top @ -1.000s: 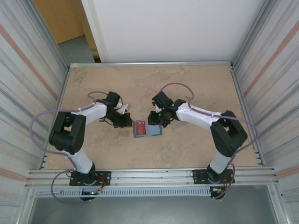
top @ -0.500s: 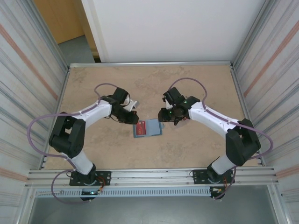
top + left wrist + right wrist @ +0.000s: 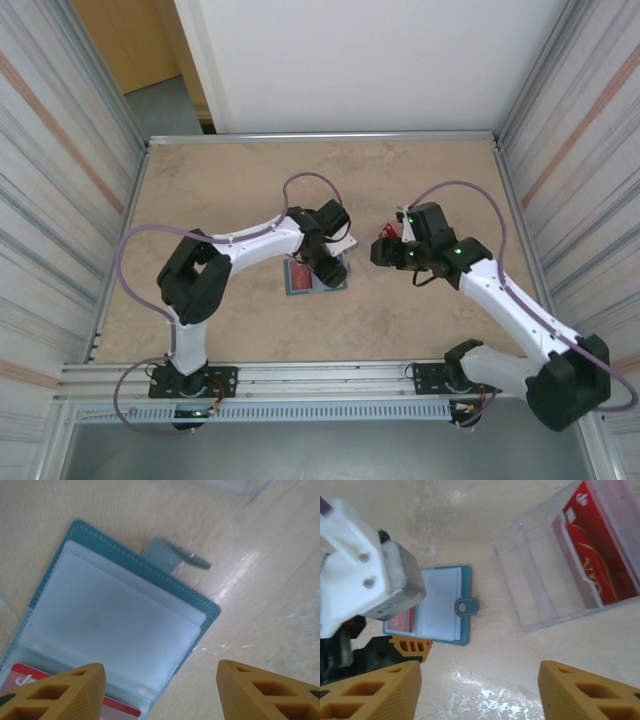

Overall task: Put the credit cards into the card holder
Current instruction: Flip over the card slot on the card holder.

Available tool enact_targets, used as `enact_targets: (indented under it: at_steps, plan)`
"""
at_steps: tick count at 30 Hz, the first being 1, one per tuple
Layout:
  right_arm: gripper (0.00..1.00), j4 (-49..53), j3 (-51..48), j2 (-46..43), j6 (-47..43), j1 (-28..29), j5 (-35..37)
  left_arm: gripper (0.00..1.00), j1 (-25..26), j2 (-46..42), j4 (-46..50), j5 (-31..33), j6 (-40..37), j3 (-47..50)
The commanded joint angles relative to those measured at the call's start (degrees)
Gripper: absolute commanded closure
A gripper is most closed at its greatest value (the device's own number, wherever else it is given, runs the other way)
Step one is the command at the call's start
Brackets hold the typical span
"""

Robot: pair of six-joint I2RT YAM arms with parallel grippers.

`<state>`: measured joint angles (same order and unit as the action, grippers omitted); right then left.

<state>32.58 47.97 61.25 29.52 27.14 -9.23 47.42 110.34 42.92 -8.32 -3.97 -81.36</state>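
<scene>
Tabletop (image 3: 220, 180): a beige, marbled surface that carries the card holder near its middle.
Left arm (image 3: 250, 240): reaches in from the card holder's left, and its wrist ends directly above the holder.
Right arm (image 3: 500, 290): comes in from the card holder's right and stops short of it.
Clear case (image 3: 535, 575): a transparent ribbed tray on the snap-tab side of the card holder. It sits apart from the holder, with a strip of bare tabletop between them.
Card holder (image 3: 125, 615): a teal booklet lying open and flat, with its pale grey-blue pockets facing up.
Left claw (image 3: 160, 680): spread wide and pinching nothing. It hangs over the card holder, with one finger above the holder's card-bearing end and the other above bare tabletop just past the holder's edge.
Right claw (image 3: 480, 680): spread wide and empty, over bare tabletop on the tab side of the card holder, near the holder but not touching it.
Credit cards (image 3: 592, 555): a red stack with white markings stands in the clear case, well clear of the card holder. One further red card (image 3: 30, 680) is tucked into a pocket of the card holder, in the half away from the tab.
Snap tab (image 3: 167, 555): a small teal flap projecting from the card holder's outer edge and curling up off the tabletop.
</scene>
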Motion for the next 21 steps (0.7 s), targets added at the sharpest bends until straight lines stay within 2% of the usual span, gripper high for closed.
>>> enact_targets:
  at_steps: [1, 4, 5, 8, 15, 21]
  plan:
    - [0.35, 0.50, -2.76, -4.09, 0.46, -2.12, -1.80, 0.39, 0.19, 1.16, 3.49, 4.66, -2.62, -2.07]
    - [0.29, 2.11, -3.57, -6.68, -0.13, -3.66, -2.20, 0.40, 1.23, 2.08, 3.49, 6.28, -3.71, -2.31]
    - [0.18, 2.22, -3.81, -7.14, -0.30, -3.99, -2.15, 0.39, 1.48, 2.27, 3.27, 6.43, -3.81, -2.24]
    - [0.14, 2.64, -4.11, -8.23, -0.85, -5.35, -2.85, 0.40, 1.50, 3.80, 3.50, 6.86, -3.88, -2.83]
    - [0.12, 2.08, -5.03, -8.90, -1.12, -6.74, -4.09, 0.44, 2.14, 6.14, 4.79, 4.31, -3.41, -5.27]
    - [0.12, 0.22, -6.43, -8.40, -0.36, -6.59, -5.87, 0.49, 1.98, 7.17, 4.32, 4.73, -3.77, -4.75]
